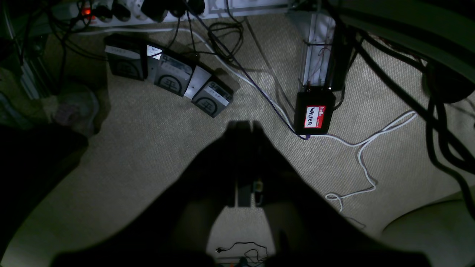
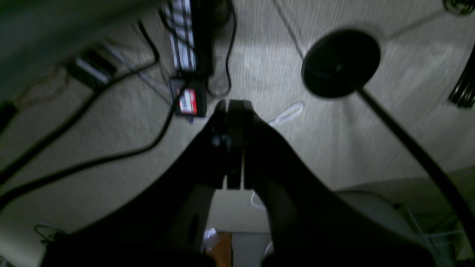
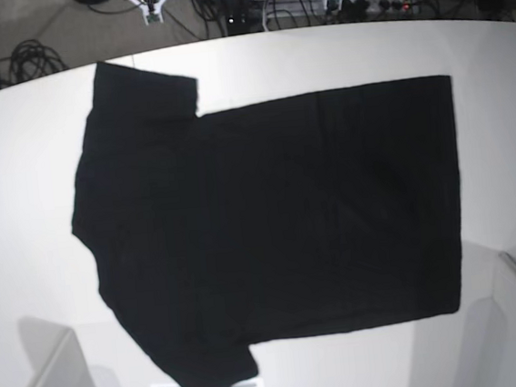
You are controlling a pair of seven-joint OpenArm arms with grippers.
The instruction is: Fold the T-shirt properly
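Wrist views dim, right one blurred; base view bright.

White table; black T-shirt spread flat across it, plain side up, sleeves toward the left, hem toward the right.

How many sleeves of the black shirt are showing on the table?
2. On the flat black cloth T-shirt, one short sleeve points to the table's far edge, the other to the near edge. None looks hidden.

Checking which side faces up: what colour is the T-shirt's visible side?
Plain black, no print showing, on the T-shirt; clearest in the base view.
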